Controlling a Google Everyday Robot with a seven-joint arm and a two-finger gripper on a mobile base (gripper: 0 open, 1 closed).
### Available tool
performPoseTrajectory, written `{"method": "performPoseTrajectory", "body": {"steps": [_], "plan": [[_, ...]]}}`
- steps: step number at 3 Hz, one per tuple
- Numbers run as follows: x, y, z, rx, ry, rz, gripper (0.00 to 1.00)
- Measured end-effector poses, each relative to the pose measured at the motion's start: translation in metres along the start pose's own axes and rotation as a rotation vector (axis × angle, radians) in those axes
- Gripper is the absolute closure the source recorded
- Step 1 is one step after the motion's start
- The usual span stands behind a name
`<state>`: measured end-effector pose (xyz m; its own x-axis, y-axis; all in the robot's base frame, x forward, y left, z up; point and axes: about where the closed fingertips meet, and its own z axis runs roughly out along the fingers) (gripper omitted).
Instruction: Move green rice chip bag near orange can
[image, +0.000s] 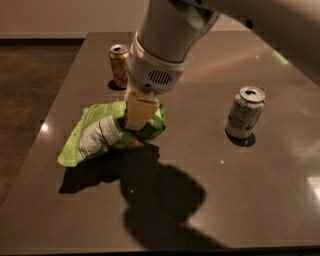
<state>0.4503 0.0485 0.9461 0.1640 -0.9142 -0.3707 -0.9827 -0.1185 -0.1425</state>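
The green rice chip bag (97, 132) is bright lime green with a white label panel. It hangs crumpled just above the dark table, and its shadow falls below it. My gripper (138, 119) comes down from above and is shut on the bag's right end. The orange can (119, 66) stands upright at the far left of the table, just behind the bag and next to my wrist. A short gap separates the bag from the can.
A silver-white can (245, 112) stands upright at the right of the table (210, 200). The table's left edge runs close to the bag. A dark floor lies beyond it. My arm hides part of the table's far middle.
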Motion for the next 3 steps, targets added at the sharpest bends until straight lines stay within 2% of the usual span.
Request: {"method": "performPoseTrajectory", "body": {"steps": [1, 3], "plan": [[-0.006, -0.039, 0.012, 0.016, -0.015, 0.032, 1.0], [-0.015, -0.098, 0.04, 0.032, -0.032, 0.015, 1.0]]}}
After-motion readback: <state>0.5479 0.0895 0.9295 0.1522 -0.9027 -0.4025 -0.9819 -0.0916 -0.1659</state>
